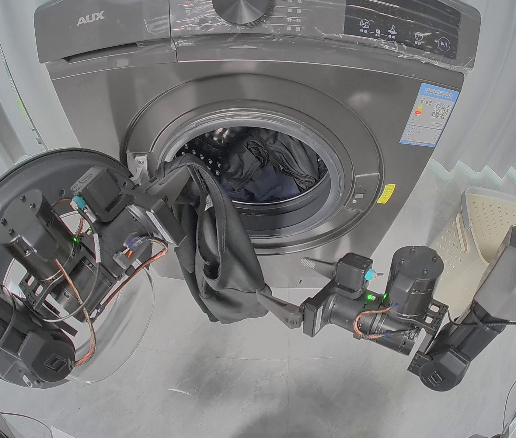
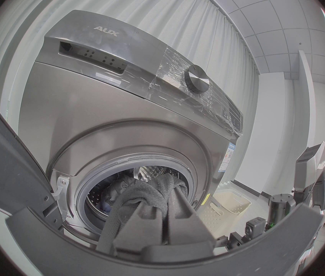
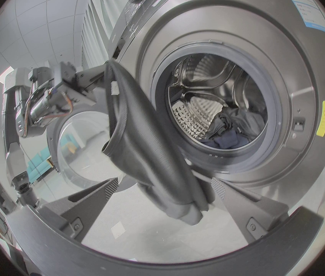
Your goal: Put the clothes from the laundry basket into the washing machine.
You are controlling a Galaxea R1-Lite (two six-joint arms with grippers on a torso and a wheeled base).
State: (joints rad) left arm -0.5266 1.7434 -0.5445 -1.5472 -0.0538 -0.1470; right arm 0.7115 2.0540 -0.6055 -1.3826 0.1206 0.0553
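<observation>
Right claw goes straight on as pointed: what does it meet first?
Probably the dark grey cloth garment hanging from the left claw; its lower end is right at the tips of the open right claw.

**Fig. legend: robot arms.**

**L arm** (image 1: pixel 39 257): black and dk-grey cylindrical joint housings; end cap w/ ring of small bolt holes. L orange cable (image 1: pixel 87 323), braided, runs beside black ones. L teal connector (image 1: pixel 77 203). L green LED (image 1: pixel 75 238).

**L gripper** (image 2: pixel 166 215): blocky dk-grey body, wedge-shaped fingers (image 2: pixel 143 227).

**R arm** (image 1: pixel 410 293): black cylindrical motor, perforated black bracket. R orange cable (image 1: pixel 364 322), short. R teal connector (image 1: pixel 367 274). R green LED (image 1: pixel 367 297). Upper link clad in pale grey angular shell (image 1: pixel 513 269).

**R gripper** (image 3: pixel 162 192): tapered dk-grey fingers (image 3: pixel 247 211), dotted grip pads at tips, one screw near each base.

**Wrist guard** (image 3: pixel 162 250): curved, dk grey, seen at the edge of each wrist cam.
</observation>
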